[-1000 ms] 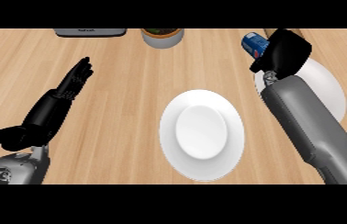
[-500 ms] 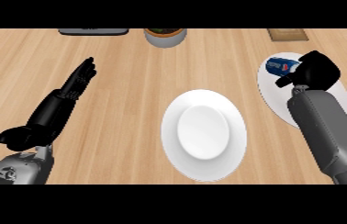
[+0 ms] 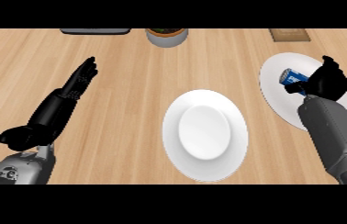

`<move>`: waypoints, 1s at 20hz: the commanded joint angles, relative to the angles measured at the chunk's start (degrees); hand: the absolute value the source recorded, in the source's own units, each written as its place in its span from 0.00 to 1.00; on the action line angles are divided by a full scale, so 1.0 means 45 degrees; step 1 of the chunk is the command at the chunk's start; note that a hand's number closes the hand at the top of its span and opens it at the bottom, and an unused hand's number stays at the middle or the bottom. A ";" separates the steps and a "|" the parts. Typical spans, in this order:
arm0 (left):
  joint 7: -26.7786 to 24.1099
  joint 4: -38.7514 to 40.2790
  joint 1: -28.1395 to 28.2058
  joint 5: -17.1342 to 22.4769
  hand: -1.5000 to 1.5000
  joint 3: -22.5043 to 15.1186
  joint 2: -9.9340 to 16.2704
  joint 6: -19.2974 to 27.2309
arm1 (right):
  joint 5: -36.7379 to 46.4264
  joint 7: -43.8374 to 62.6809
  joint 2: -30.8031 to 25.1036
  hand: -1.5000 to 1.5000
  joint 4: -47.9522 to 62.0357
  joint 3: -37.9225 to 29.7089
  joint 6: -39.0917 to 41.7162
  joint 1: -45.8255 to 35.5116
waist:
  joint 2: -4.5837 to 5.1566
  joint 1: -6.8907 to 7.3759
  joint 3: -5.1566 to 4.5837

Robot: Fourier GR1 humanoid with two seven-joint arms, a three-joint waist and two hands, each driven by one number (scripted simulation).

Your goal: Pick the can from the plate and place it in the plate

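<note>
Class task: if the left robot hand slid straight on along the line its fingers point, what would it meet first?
Probably the grey tablet-like device: the left robot hand points up-right over bare counter, towards it, just left of the pot.

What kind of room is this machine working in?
Probably a kitchen or dining spot: a wooden counter holds two white plates, one in the middle and one at the right, the latter bearing a blue can.

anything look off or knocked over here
Nothing spilled or damaged. The one thing off upright is the blue can: it lies tilted on the right plate, with the right hand open beside it. The centre plate sits bare, and the left hand rests open at the left.
</note>
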 commanded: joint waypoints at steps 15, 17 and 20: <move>0.0092 -0.0088 0.0471 0.0018 0.50 0.0636 0.0089 -0.0410 | -0.7166 -0.6211 0.1790 0.00 -0.6568 -0.2507 -0.1545 0.2285 | -0.0180 -0.0454 0.0004; -0.0112 0.0055 0.0604 -0.0248 0.50 0.0551 -0.0201 -0.0113 | -0.8124 -0.6765 0.1742 0.00 -0.8215 -0.2618 -0.0811 0.3491 | -0.0204 -0.0586 -0.0006; -0.0062 0.0379 0.0094 -0.0077 0.50 0.0869 0.0098 -0.0510 | -0.9299 -0.7208 0.1744 0.00 -1.0275 -0.2869 -0.0020 0.4988 | -0.0167 -0.0612 -0.0012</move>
